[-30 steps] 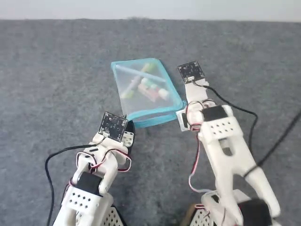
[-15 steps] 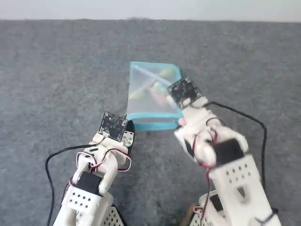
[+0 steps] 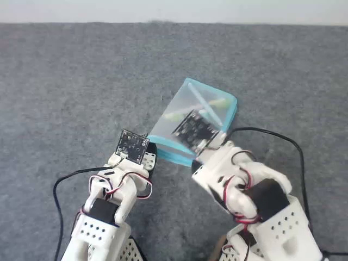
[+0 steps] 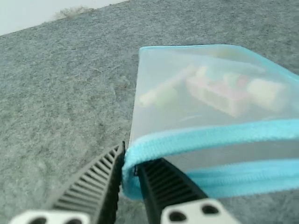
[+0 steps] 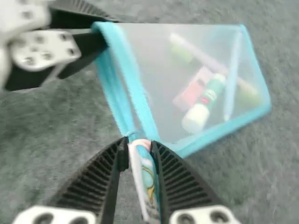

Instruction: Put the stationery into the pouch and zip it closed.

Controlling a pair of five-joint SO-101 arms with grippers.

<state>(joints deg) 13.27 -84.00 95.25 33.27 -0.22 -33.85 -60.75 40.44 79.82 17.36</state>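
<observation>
"What's nearest?"
"The left gripper [image 4: 130,159] pinches an end corner of the pouch [image 4: 205,93]. The right gripper [image 5: 138,148] is clamped on the zipper pull [image 5: 145,186]."
"Beyond them?"
"The pouch lies on the grey mat [image 3: 65,81] with the stationery [image 5: 203,105] inside. The right wrist's camera board [image 3: 194,127] hides part of it."

The left gripper [image 4: 130,164] is held low and is clamped on one corner of the pouch [image 4: 205,88]. The right gripper [image 5: 138,145] is closed on the zipper pull, by the other end of the same edge.
</observation>
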